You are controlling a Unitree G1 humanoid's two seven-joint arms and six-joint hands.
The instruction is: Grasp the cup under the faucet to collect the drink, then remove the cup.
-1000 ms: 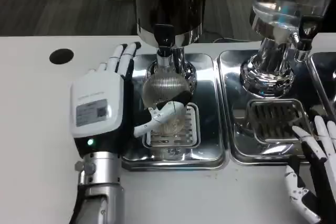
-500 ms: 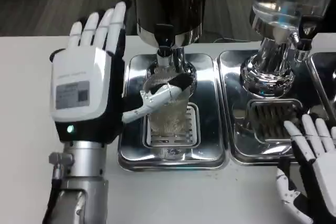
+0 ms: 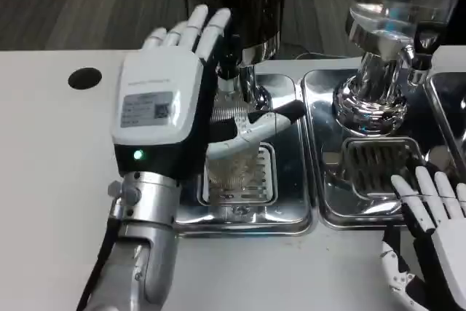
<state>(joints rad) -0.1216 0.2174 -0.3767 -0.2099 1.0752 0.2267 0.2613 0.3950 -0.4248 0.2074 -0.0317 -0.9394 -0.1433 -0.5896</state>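
left hand (image 3: 164,118) now over cup (image 3: 233,152)

**Clearance around the faucet bay**

Space over the left drip tray (image 3: 287,213) is taken up by the left hand (image 3: 164,118), raised against the cup (image 3: 234,152). Access from behind is blocked by the dark dispenser body (image 3: 240,5). The right tray's grate (image 3: 375,165) is left open, bounded behind by the chrome dispenser base (image 3: 371,100) and at the table's front edge by the right hand (image 3: 429,231). Bare table (image 3: 51,180) is left free at the left edge.
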